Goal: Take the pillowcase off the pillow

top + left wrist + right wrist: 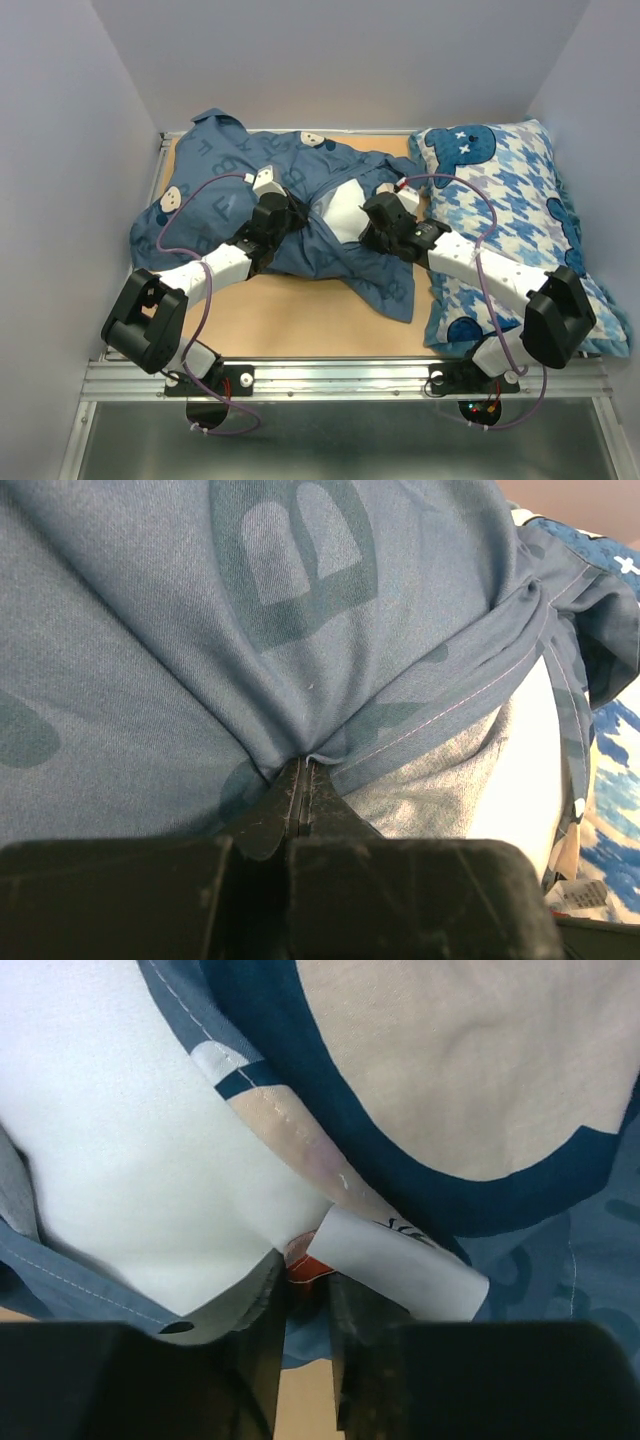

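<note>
Top view. The pillowcase lies crumpled on the table, toward 10 o'clock from its middle. The left tool is fully closed, pinching a fold of that fabric beside the stitched hem. The pillow shows white through the case's opening, on its 3 o'clock side. The right tool stands narrowly apart at the pillow's edge, with an orange tag and a white label at its tips; grip cannot be told. A patterned pillow lies at 3 o'clock.
</note>
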Available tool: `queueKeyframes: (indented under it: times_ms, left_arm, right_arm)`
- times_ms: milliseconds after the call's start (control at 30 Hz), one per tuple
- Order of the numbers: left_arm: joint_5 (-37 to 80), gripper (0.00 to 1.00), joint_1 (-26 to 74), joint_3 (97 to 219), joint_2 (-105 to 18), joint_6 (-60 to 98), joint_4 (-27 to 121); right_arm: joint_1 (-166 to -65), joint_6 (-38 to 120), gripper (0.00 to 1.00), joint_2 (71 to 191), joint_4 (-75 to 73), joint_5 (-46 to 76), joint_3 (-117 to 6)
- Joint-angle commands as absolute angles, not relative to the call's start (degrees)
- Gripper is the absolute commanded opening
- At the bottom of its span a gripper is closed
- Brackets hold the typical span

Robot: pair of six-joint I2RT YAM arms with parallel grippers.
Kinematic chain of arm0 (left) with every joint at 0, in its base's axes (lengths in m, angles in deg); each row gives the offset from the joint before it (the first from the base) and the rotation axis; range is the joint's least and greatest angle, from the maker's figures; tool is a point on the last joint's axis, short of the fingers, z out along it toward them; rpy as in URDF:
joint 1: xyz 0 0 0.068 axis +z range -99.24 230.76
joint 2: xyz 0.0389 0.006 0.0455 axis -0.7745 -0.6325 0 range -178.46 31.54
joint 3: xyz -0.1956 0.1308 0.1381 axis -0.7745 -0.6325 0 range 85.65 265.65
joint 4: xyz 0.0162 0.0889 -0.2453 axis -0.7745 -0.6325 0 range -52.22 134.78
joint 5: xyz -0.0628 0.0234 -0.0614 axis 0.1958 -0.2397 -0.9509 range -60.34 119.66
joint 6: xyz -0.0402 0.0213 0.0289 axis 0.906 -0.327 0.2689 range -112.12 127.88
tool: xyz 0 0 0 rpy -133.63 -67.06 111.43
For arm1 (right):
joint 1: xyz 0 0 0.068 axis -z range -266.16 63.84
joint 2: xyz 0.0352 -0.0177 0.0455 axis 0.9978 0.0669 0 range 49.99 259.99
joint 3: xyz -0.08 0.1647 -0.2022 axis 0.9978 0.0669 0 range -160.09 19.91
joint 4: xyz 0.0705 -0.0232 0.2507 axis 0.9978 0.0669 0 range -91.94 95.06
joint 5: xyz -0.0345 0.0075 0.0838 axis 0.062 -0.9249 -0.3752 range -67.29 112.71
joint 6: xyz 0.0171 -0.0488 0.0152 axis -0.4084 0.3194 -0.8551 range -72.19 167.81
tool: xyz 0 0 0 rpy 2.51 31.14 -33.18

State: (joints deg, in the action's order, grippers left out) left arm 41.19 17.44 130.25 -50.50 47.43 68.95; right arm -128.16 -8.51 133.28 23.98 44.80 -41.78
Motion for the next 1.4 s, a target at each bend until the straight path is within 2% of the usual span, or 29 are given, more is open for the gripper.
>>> queueKeyframes:
  times_ms: [0,33,67,333,400,467,567,700,800,1033,1067,1100,1133,1200,1233,1367]
  left_arm:
    - [38.8,0.00,16.5,128.5,-52.9,47.4,61.7]
    - [38.8,0.00,16.5,128.9,-53.3,47.6,61.7]
    - [39.2,0.00,16.5,129.0,-53.7,47.8,61.4]
    - [40.7,0.00,17.8,130.2,-55.7,49.5,60.4]
    - [40.7,0.00,18.3,130.4,-56.1,49.9,60.7]
    - [40.6,0.00,19.3,130.8,-56.4,50.2,60.5]
    - [40.8,0.00,20.4,130.2,-55.1,50.7,60.3]
    - [40.5,0.00,22.6,129.9,-53.2,49.3,58.8]
    - [41.2,0.00,22.8,130.1,-51.0,47.9,56.6]
    - [39.0,0.00,19.8,135.8,-51.1,38.6,49.1]
    - [41.0,0.10,17.6,136.6,-50.8,37.3,46.8]
    - [42.0,0.16,16.3,137.2,-50.3,35.8,46.0]
    - [43.7,0.28,14.8,138.3,-49.4,35.3,45.1]
    - [44.1,0.41,14.1,139.1,-48.5,34.7,43.1]
    - [44.2,0.52,13.7,140.0,-48.0,33.6,42.7]
    - [46.7,0.68,10.6,143.9,-45.7,30.9,38.4]
  right_arm:
    - [-127.5,-7.7,0.16,129.7,26.2,45.0,-37.9]
    - [-127.5,-7.5,0.09,128.6,26.3,44.9,-37.1]
    - [-127.4,-7.5,0.08,127.1,26.4,44.3,-35.9]
    - [-126.2,-6.9,0.05,113.4,30.0,39.5,-24.0]
    - [-126.0,-7.5,0.05,111.8,30.1,39.2,-21.2]
    - [-126.0,-8.4,0.00,111.1,30.1,37.6,-19.0]
    - [-125.9,-10.1,0.00,111.5,28.7,37.4,-14.1]
    - [-123.4,-11.3,0.00,116.6,16.4,34.6,-5.0]
    - [-122.6,-9.2,0.00,123.6,3.8,28.3,-2.9]
    - [-122.6,-4.2,0.00,128.5,-21.4,19.9,-0.3]
    - [-122.6,-4.0,0.01,128.9,-23.2,18.5,0.1]
    - [-122.6,-3.8,0.01,129.1,-26.8,17.8,0.4]
    - [-122.6,-3.6,0.01,129.1,-27.9,17.5,0.4]
    - [-122.6,-3.3,0.01,128.9,-29.7,17.3,0.7]
    - [-122.6,-2.8,0.01,128.6,-30.8,17.1,0.7]
    - [-122.6,-2.5,0.00,126.9,-31.5,17.1,0.6]
